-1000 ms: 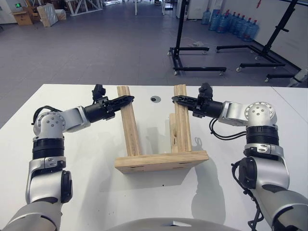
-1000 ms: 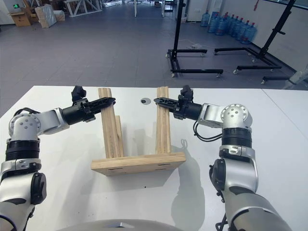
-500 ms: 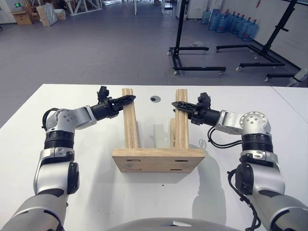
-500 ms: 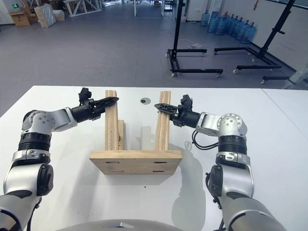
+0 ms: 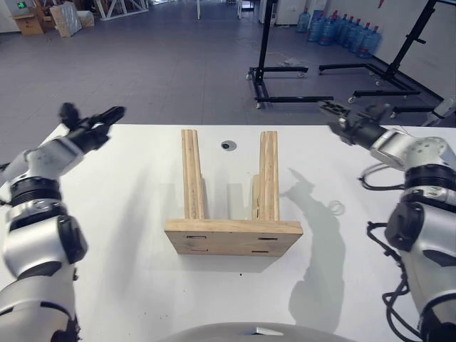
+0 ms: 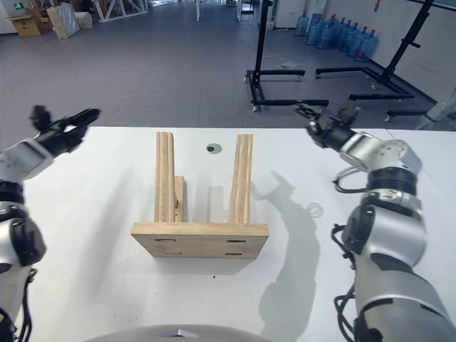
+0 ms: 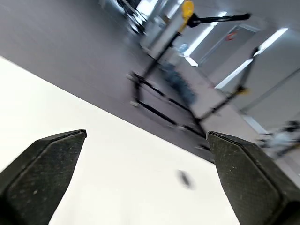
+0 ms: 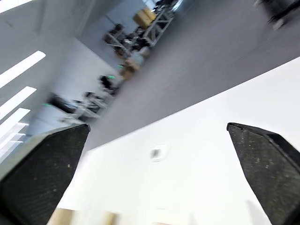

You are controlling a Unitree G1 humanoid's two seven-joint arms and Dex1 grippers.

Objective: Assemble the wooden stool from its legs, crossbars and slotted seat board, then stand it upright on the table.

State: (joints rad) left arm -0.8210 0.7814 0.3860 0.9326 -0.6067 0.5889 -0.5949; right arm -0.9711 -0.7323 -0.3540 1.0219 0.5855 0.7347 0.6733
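The wooden stool lies on its side in the middle of the white table (image 5: 128, 271). Its slotted seat board (image 5: 234, 236) stands on edge facing me. The left legs (image 5: 189, 174) and right legs (image 5: 268, 174) point away along the tabletop, with a short crossbar (image 6: 179, 199) by the left pair. My left gripper (image 5: 91, 114) hovers open over the far left table edge, well clear of the stool; its fingers (image 7: 42, 173) stand wide apart with nothing between. My right gripper (image 5: 354, 114) is open near the far right edge, its fingers (image 8: 267, 159) spread and empty.
A round hole (image 5: 228, 145) sits in the table beyond the leg ends. A small ring-shaped shadow lies right of the stool. Black wheeled racks (image 5: 292, 71) and water bottles (image 5: 342, 34) stand on the floor behind the table.
Both grippers have left the leg ends, swung outward and up to the table's far corners, and opened. The stool first got squared up and now rests on its side untouched.
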